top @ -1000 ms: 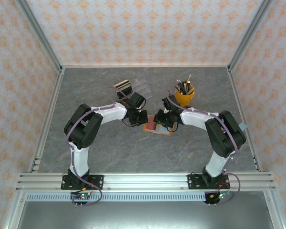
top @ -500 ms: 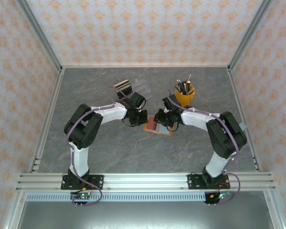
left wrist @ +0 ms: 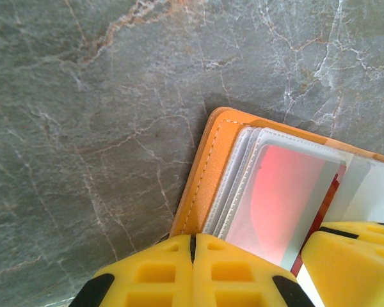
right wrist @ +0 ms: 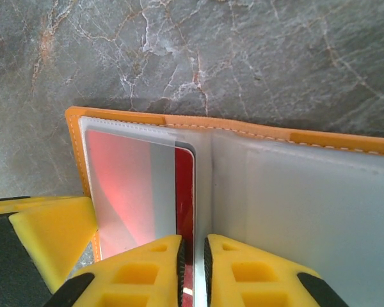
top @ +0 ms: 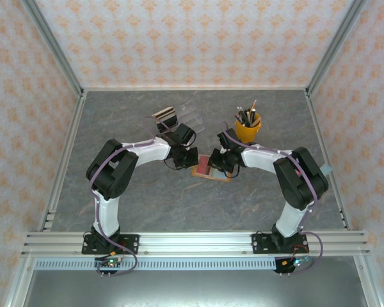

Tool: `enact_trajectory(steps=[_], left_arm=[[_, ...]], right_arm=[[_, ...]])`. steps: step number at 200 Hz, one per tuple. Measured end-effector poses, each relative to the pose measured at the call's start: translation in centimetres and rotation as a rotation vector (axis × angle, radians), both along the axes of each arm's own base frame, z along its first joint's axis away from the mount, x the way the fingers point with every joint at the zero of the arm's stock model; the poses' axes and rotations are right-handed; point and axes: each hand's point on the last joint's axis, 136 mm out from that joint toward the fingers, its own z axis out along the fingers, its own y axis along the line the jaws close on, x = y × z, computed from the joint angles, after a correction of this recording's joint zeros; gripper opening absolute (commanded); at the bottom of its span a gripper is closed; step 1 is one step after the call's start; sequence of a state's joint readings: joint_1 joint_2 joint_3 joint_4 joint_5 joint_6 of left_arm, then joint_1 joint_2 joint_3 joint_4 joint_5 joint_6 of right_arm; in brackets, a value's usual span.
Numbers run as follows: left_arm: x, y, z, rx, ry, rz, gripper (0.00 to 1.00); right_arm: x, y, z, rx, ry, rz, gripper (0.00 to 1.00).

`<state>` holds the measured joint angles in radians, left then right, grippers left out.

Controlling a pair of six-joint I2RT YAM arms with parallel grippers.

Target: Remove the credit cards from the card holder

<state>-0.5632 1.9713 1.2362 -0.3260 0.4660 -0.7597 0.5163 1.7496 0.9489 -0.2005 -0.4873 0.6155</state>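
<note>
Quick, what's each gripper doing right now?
Left gripper: closed, nothing seen between its pads, by the card holder.
Right gripper: closed on the red card.

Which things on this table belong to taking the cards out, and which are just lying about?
Job: flat orange fold-open card holder; red credit card in its clear sleeve.
Lying about: yellow cup of pens; clear plastic stand.

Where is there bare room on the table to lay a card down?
Bare: the near strip of table between the card holder and the arm bases, the far left corner, and the right side past the yellow pen cup. Crowded: the middle, where left pincer and right pincer meet, and around the clear stand.
</note>
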Motion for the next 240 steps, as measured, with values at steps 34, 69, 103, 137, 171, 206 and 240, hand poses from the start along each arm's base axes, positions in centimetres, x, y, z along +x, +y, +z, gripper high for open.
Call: enact_trajectory(steps=[34, 69, 103, 137, 171, 206, 240], left_arm=[[0.0, -0.1, 0.0, -0.004, 0.003, -0.002, 0.00], [-0.1, -0.1, 0.0, -0.007, 0.005, -0.003, 0.00], [-0.1, -0.1, 0.0, -0.007, 0.005, -0.003, 0.00], [-0.1, 0.0, 0.1, -0.001, -0.005, -0.018, 0.05], [-0.7, 0.5, 0.2, 0.030, -0.005, -0.057, 0.11], [-1.5, 1.0, 0.8, 0.049, 0.004, -0.087, 0.12], [-1.3, 0.8, 2.4, 0.024, -0.028, -0.094, 0.11]], right_arm=[[0.0, 0.3, -0.1, 0.017, 0.004, 0.007, 0.17], [0.1, 0.5, 0.0, 0.042, 0.006, 0.011, 0.16], [0.1, 0.4, -0.1, 0.052, 0.002, 0.009, 0.06], [0.0, 0.1, 0.3, 0.050, -0.018, 0.004, 0.00], [-0.1, 0.3, 1.8, 0.058, -0.055, 0.013, 0.00], [-0.2, 0.1, 2.3, 0.049, -0.069, 0.017, 0.00], [-0.5, 0.2, 2.3, 0.055, -0.058, 0.023, 0.06]])
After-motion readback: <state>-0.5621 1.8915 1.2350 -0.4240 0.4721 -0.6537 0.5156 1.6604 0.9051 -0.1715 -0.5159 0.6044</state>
